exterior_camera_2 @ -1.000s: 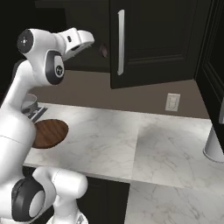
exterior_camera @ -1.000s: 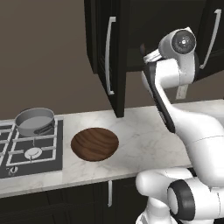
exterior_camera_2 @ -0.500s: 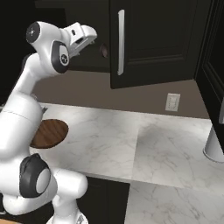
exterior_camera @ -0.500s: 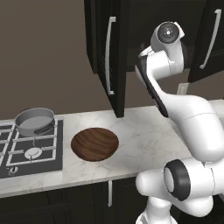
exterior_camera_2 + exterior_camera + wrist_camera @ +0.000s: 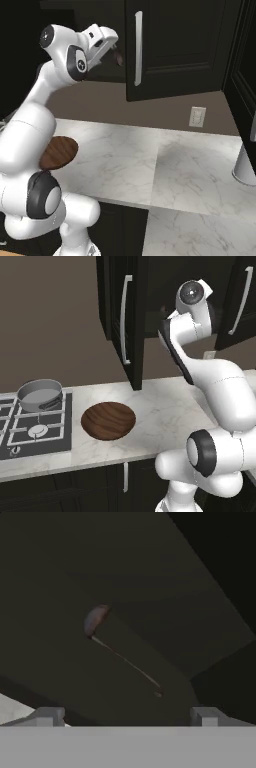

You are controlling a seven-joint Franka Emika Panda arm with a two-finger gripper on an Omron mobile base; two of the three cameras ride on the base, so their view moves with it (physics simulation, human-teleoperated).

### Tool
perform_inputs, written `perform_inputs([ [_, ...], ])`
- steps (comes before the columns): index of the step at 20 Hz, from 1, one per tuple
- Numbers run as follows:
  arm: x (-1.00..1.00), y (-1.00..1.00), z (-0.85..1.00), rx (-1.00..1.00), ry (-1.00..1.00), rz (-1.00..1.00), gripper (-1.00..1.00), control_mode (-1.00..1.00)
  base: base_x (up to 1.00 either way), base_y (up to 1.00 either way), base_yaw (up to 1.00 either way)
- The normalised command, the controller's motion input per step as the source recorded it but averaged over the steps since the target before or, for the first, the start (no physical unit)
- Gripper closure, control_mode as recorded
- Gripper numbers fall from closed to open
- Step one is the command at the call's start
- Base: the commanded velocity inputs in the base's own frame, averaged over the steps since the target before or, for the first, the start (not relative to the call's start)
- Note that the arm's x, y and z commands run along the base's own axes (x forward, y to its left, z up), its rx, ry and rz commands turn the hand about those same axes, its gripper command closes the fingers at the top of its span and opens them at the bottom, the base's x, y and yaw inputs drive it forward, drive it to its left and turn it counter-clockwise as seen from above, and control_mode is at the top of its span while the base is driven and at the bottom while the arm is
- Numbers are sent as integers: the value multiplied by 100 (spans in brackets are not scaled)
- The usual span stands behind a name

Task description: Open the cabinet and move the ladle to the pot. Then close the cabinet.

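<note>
The gripper [image 5: 125, 714] has its fingers [image 5: 49, 716] spread wide, holding and touching nothing. Beyond them the ladle [image 5: 120, 652] lies on the dark floor of the open cabinet [image 5: 125, 316], scoop away from the fingers.

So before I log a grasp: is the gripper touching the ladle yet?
Apart. In the hand view the ladle lies inside the cabinet, well beyond the open gripper, dark shelf showing between them.

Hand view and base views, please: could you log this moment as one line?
stage: reaching into open cabinet | gripper: open, empty | ladle: on shelf ahead, untouched | pot: on stove, empty
</note>
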Motion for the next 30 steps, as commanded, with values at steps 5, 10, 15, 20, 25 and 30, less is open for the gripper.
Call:
perform_inputs([
  [5, 7, -34, -6, -14, 7, -6, -100, -100, 0, 0, 0],
  [10, 0, -29, 0, -12, 8, -11, -100, -100, 0, 0, 0],
  [15, 0, -30, 0, -11, 9, -13, -100, -100, 0, 0, 0],
  [20, 0, -28, -3, -12, 9, -16, -100, -100, 0, 0, 0],
  [25, 0, -33, -4, -12, 8, -18, -100, -100, 0, 0, 0],
  [30, -9, -41, -2, -11, 6, -19, -100, -100, 0, 0, 0],
])
